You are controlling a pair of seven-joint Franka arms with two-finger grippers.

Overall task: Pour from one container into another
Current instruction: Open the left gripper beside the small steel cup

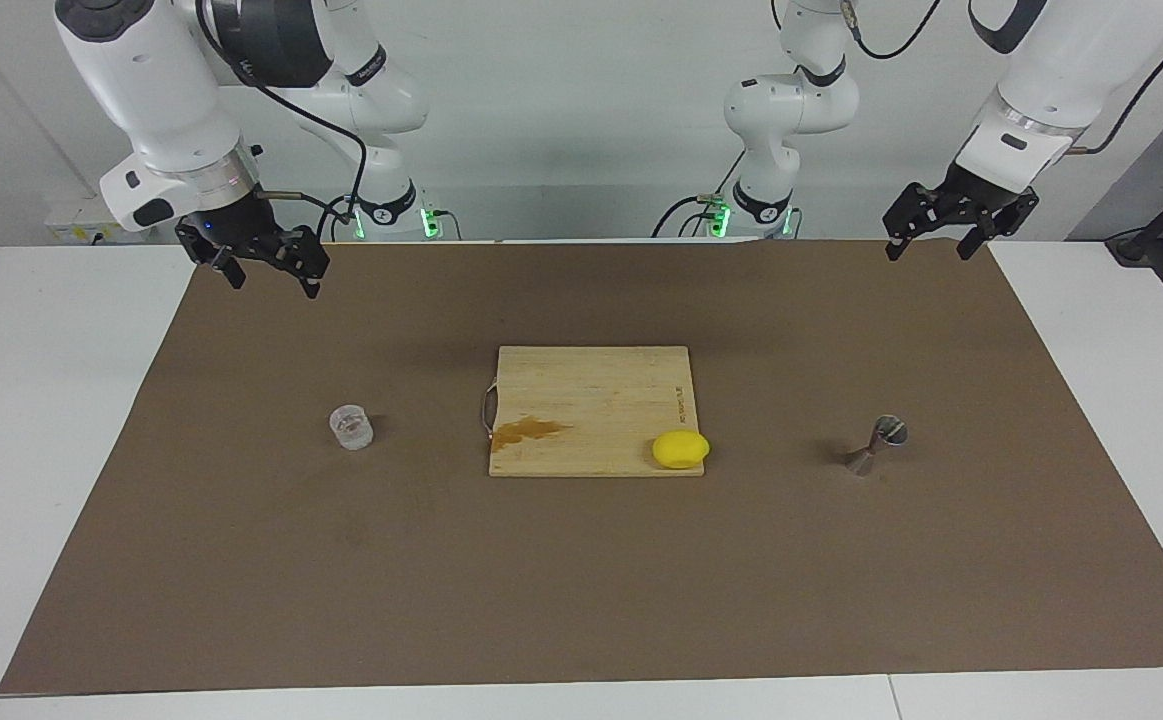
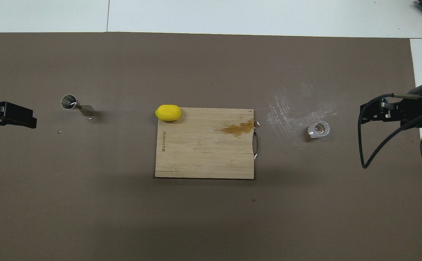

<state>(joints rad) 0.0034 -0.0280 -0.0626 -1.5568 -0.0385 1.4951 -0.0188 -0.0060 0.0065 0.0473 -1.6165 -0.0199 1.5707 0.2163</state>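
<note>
My right claw (image 1: pixel 266 268) hangs in the air over the brown mat (image 1: pixel 581 600) at the right arm's end, its fingers apart and holding nothing. My left claw (image 1: pixel 934 240) hangs over the mat's side at the left arm's end, fingers likewise spread and empty. Both arms wait.

Nearer the mat's middle than the right claw, the clear cup (image 1: pixel 351 427) stands upright on the mat, well apart from everything else. Pale scuff marks (image 2: pixel 287 108) streak the mat just beside it. At the left arm's end the metal jigger (image 1: pixel 876 446) stands on the mat, appearing tilted, alone.

Between these 2 lies the wooden cutting board (image 1: pixel 591 400) in the middle of the tabletop (image 1: pixel 41 400), its metal handle (image 1: pixel 487 410) turned toward the cup. A brown stain (image 1: pixel 526 430) marks the board near that handle. A yellow lemon (image 1: pixel 681 449) rests on the board's corner toward the jigger's end, on the edge farther from me.
</note>
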